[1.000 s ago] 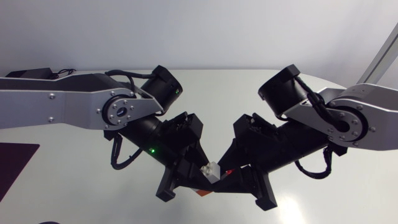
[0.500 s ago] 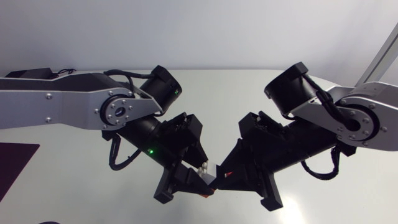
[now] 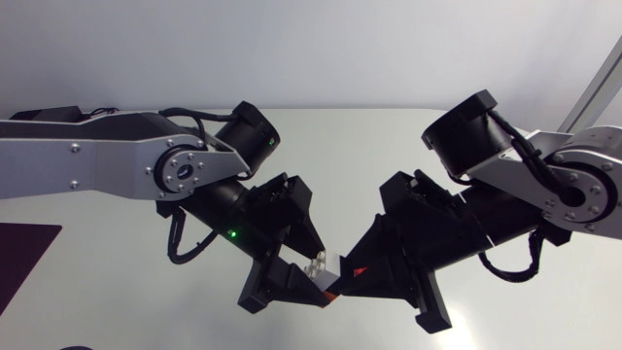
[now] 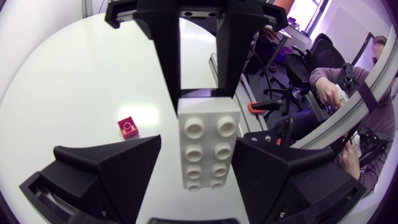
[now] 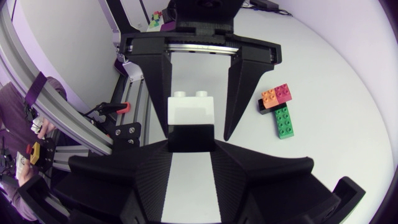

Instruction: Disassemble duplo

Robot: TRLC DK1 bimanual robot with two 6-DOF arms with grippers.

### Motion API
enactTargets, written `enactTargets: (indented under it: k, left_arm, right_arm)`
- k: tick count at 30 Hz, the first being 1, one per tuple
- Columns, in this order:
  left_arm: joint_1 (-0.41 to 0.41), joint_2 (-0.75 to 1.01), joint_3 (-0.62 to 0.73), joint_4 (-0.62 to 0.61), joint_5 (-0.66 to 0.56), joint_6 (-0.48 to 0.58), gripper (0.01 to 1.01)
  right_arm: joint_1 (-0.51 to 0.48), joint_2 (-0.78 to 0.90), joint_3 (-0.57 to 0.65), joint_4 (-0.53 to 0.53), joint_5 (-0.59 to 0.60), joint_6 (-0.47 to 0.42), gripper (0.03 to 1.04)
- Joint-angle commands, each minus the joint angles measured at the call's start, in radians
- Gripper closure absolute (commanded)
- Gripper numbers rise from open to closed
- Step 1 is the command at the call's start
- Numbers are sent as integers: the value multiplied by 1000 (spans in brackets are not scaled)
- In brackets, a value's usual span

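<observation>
A white duplo brick [image 3: 327, 279] hangs above the table between my two grippers. My right gripper [image 3: 348, 277] is shut on one end of it; the right wrist view has the brick [image 5: 189, 115] clamped at its fingertips. My left gripper [image 4: 198, 149] is open around the other end of the brick [image 4: 208, 146], with a gap showing beside at least one finger. Its fingers [image 5: 155, 81] stand on either side of the brick in the right wrist view. A small red brick [image 4: 127, 127] lies on the table under the right gripper.
A cluster of joined bricks [image 5: 278, 106], orange, pink, black and green, lies on the white table [image 3: 369, 146] beside the grippers. A dark mat [image 3: 24, 248] sits at the table's left edge.
My left gripper has opened off the white brick while my right gripper has closed on it. The right arm has shifted a little to the right.
</observation>
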Motion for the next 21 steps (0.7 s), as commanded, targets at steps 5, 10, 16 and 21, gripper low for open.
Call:
enactTargets:
  k: [5,10,16,21]
  left_arm:
    - [18,-2,-36,-8,-4,43,511]
    - [14,3,-36,18,-2,27,784]
    - [0,-10,-37,32,-2,20,795]
    - [-5,-17,-42,32,-4,23,797]
  right_arm:
    - [-16,-33,-4,-11,-3,11,803]
    - [-11,-36,-24,-4,-3,16,800]
    - [-11,-36,-19,-5,-3,30,600]
    - [-14,-42,-8,-11,-3,31,61]
